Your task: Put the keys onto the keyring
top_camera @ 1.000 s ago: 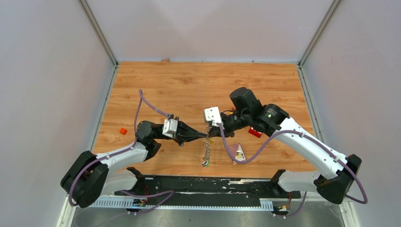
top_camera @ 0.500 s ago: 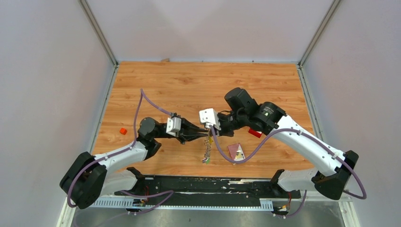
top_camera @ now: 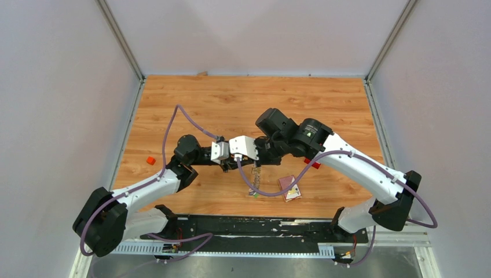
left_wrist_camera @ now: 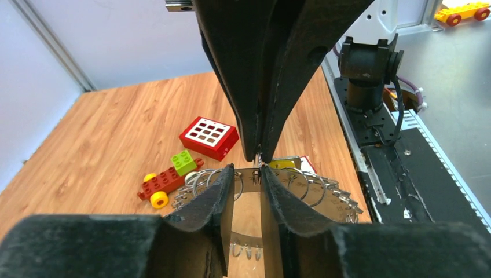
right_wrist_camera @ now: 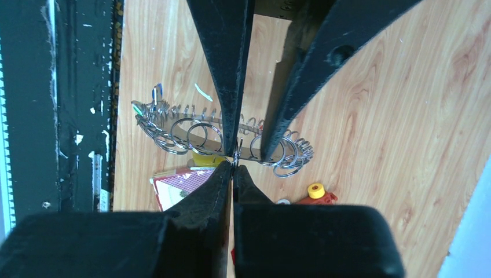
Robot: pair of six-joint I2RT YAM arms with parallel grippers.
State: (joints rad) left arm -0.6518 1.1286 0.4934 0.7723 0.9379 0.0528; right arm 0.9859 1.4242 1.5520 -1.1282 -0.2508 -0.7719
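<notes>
Looking through the right wrist camera, we find the right gripper (right_wrist_camera: pixel 233 167) pinched tight. Its tips meet on a sliver of metal at the edge of the keyring (right_wrist_camera: pixel 179 133), a contact too small for us to say which part of the wire it grips. The left gripper (left_wrist_camera: pixel 248 174) comes in from the opposite side with its fingers narrowly parted, both on the same side of the keyring's band, clasping nothing we can see. From above, both sets of fingertips are hidden under the white wrist housings (top_camera: pixel 243 147). Only a short stretch of the keyring shows below them, near the front edge of the tabletop (top_camera: pixel 191 104). Small blue and green bits (right_wrist_camera: pixel 147 99) sit at the keyring's far end, but we cannot tell whether these are the keys. A red block with white buttons (left_wrist_camera: pixel 208 137) and a brick toy (left_wrist_camera: pixel 168 180) lie behind the keyring. A reddish card (right_wrist_camera: pixel 179 188) is partly cut off by the right fingers.
</notes>
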